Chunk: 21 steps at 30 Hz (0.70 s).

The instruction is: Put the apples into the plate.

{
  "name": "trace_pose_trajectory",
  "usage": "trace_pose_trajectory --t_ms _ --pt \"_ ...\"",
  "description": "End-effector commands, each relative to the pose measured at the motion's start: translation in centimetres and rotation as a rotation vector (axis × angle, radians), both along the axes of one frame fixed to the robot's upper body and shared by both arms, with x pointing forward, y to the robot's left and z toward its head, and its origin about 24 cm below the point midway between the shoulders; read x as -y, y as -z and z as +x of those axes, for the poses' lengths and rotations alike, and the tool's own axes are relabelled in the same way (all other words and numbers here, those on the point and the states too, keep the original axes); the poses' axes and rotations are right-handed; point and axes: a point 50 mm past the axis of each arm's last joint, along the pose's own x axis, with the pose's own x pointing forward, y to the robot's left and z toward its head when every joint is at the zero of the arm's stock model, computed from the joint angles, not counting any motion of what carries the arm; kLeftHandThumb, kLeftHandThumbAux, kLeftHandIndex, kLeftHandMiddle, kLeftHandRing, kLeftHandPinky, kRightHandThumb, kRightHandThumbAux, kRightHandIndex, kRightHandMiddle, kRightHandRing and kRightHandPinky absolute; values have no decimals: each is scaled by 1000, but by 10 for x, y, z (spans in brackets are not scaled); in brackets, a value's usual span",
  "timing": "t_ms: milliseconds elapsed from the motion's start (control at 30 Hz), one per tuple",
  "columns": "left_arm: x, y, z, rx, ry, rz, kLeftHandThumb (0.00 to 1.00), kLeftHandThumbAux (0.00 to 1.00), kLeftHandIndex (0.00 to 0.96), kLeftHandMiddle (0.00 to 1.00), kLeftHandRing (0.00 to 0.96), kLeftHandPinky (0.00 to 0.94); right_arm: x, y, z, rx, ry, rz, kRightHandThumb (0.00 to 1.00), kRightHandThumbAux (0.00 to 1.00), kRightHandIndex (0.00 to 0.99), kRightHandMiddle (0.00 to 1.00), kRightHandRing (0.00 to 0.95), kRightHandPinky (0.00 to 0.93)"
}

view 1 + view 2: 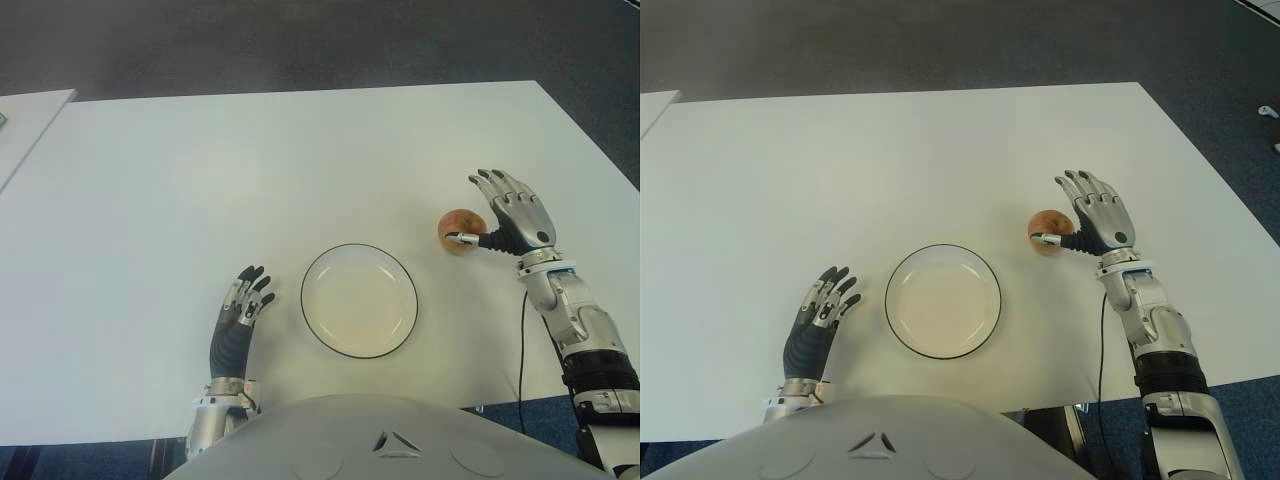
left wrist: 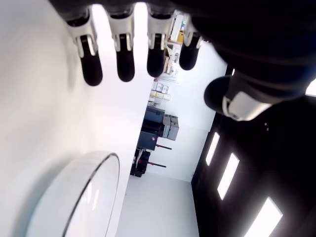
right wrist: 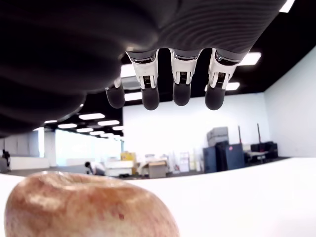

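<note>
Rightward of the plate (image 1: pixel 404 322), the apple (image 1: pixel 456 228) sits; right hand (image 1: pixel 512 216) spread beside it, thumb above it.

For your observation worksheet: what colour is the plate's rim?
The plate is white with a thin dark rim, clearest in the left eye view.

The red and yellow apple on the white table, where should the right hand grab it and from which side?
Grip the round red-yellow apple around its widest middle, coming from its right. The right hand already shows there, fingers spread open, thumb tip above the fruit. The apple sits free on the white table, with the black-rimmed white plate clear of it to the left.
</note>
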Motion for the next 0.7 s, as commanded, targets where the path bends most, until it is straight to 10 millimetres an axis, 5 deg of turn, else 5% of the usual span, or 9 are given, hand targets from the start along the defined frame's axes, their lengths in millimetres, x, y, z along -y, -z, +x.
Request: trace_pose_trajectory --t_ms 33,700 --pt "1 1 -3 -26 7 6 188 483 127 122 137 199 4 5 5 -52 23 20 341 329 0 7 0 0" --pt "1 -1 -3 -20 -3 -26 228 481 143 140 164 239 -6 24 5 -79 -2 71 349 363 13 37 0 0"
